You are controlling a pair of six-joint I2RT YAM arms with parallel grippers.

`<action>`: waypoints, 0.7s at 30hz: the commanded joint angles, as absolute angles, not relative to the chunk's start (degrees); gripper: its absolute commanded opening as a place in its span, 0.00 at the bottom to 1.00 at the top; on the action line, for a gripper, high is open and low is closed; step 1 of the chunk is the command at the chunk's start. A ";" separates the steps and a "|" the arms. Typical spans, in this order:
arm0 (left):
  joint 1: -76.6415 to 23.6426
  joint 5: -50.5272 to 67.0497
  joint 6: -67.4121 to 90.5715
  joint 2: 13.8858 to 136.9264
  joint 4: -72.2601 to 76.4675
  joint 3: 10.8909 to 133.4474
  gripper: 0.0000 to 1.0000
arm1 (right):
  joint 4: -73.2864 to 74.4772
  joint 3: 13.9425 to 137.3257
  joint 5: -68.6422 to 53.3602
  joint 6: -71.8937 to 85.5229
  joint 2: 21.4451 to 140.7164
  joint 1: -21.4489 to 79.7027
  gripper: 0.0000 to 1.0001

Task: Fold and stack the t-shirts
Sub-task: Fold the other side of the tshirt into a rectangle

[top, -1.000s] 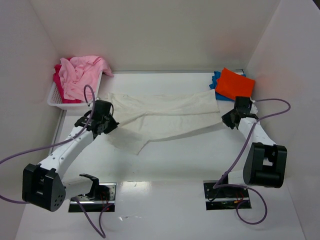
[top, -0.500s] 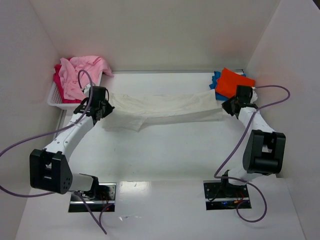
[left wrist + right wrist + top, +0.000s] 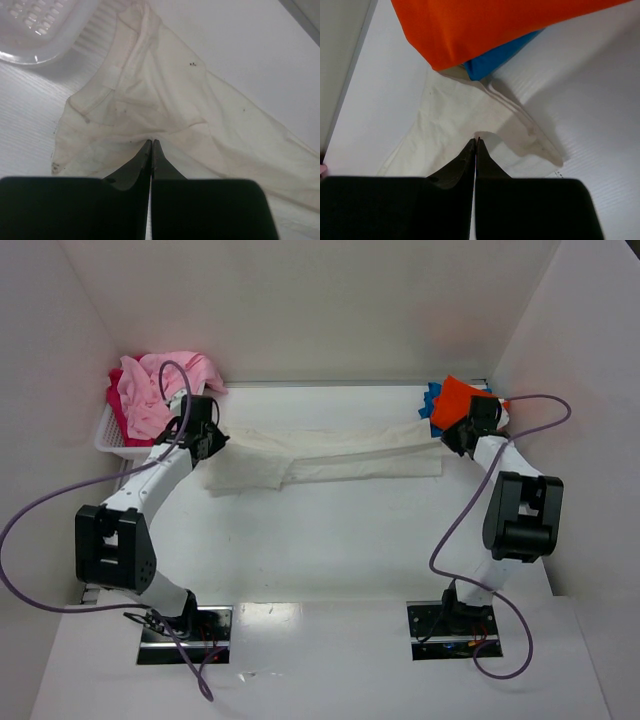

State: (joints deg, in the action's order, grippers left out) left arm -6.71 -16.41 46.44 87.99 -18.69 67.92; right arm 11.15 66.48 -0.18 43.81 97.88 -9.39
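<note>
I have the left claw (image 3: 151, 145) and right claw (image 3: 476, 142) pinched shut on the ends of the cream shirt (image 3: 330, 455), stretched across the far table (image 3: 330, 540) between the basket (image 3: 108, 435) and the orange shirt (image 3: 460, 400), so overpulling could slip a corner or drag that orange shirt askew

There are five t-shirts: one cream-white t-shirt (image 3: 330, 455), one light pink t-shirt (image 3: 155, 385), one red-magenta t-shirt (image 3: 117, 410), one orange t-shirt (image 3: 458, 400) and one blue t-shirt (image 3: 431, 398). One white slotted basket (image 3: 108, 438) stands on the one worktop (image 3: 330, 540), with two of the five shirts in it. There are two arms, the left arm (image 3: 150, 475) and the right arm (image 3: 520, 510); each ends in one hand, the left hand (image 3: 151, 145) and the right hand (image 3: 476, 142), and each trails one of the two purple cables (image 3: 545, 398).
</note>
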 commanded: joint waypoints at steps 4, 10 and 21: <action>-5.80 -17.40 44.47 95.20 -15.03 73.65 0.00 | 7.38 72.24 0.09 42.63 103.44 -9.76 0.00; -5.80 -16.79 44.47 99.75 -14.50 76.21 0.00 | 6.77 73.14 -0.44 42.63 106.89 -9.76 0.00; -5.27 -17.47 43.95 105.02 -13.90 79.00 0.15 | 3.52 75.30 -3.34 39.82 108.83 -9.68 0.33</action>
